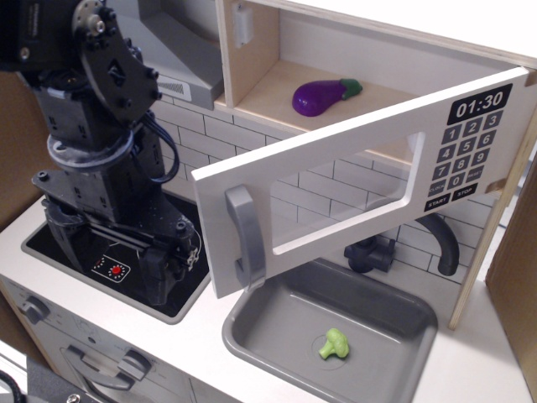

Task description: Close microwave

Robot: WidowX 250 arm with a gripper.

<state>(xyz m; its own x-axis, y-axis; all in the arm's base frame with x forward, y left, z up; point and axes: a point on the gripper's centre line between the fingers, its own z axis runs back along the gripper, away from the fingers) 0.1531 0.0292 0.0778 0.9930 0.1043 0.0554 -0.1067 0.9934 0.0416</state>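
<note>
Fingers [172,273] dark and low left of the microwave door; open or clenched, can't tell.
Pale-wood microwave's [352,159] white door hangs wide open, grey bar handle [243,235] untouched — closing not begun.

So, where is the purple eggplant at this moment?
The purple eggplant lies inside the open microwave, on its wooden floor in the upper middle of the view, behind the swung-out white door.

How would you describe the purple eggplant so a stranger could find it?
Start at the pale-wood microwave at the top, its white door swung open. The eggplant lies on the shelf inside: glossy purple with a green stem, unlike the green broccoli in the sink.
</note>
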